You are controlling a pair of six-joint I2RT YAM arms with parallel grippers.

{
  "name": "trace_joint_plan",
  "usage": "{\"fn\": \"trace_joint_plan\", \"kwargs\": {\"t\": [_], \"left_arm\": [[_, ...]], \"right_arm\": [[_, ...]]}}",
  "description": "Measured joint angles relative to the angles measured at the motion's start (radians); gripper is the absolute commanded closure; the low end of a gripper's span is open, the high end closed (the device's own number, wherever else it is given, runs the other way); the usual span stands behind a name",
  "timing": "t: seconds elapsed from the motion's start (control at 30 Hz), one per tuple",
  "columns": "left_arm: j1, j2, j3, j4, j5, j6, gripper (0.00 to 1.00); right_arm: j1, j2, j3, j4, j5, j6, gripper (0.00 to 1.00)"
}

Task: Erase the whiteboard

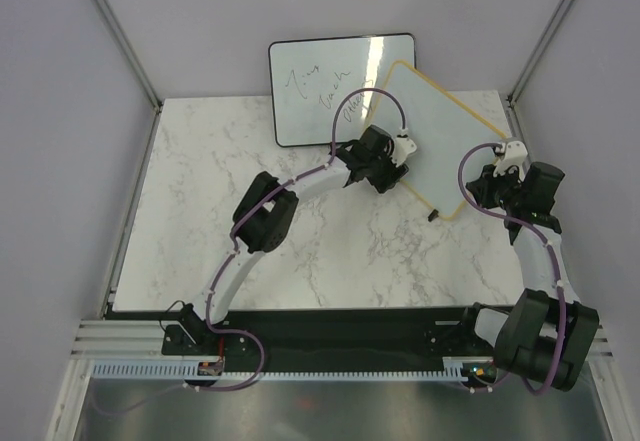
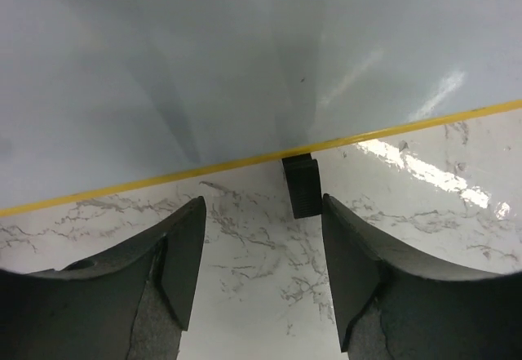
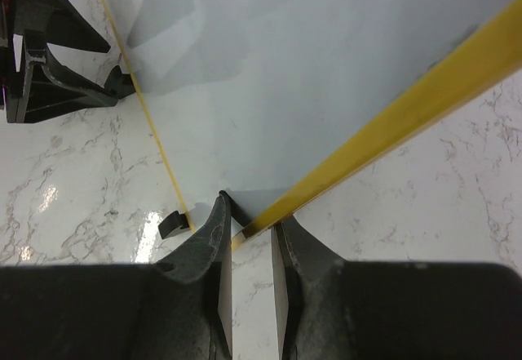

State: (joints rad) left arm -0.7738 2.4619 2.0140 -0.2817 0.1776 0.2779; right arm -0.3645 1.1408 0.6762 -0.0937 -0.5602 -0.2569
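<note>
Caution: the tan wood-framed rectangular whiteboard (image 1: 440, 131), lying at the back right of the white marble table (image 1: 350, 251), is pinched only at its near corner by the right gripper (image 3: 249, 237), and the left gripper (image 2: 261, 246) is spread and empty, so wiping pressure may pivot it loose.

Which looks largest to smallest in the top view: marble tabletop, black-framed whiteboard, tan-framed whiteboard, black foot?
1. marble tabletop
2. black-framed whiteboard and tan-framed whiteboard: too alike to rank, tan one partly covered
3. black foot
</note>
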Motion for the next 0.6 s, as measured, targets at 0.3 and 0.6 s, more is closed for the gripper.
{"fn": "trace_joint_plan", "kwargs": {"t": [0.3,0.6], "left_arm": [[-0.023,0.000,0.028,0.006,0.006,-0.002,0.44],[-0.027,0.018,0.074,-0.004,0.000,-0.031,0.86]], "right_arm": [[-0.002,0.021,0.019,-0.017,-0.001,-0.003,1.00],[-0.007,0.040,0.046,-0.055,0.000,-0.011,1.00]]}}
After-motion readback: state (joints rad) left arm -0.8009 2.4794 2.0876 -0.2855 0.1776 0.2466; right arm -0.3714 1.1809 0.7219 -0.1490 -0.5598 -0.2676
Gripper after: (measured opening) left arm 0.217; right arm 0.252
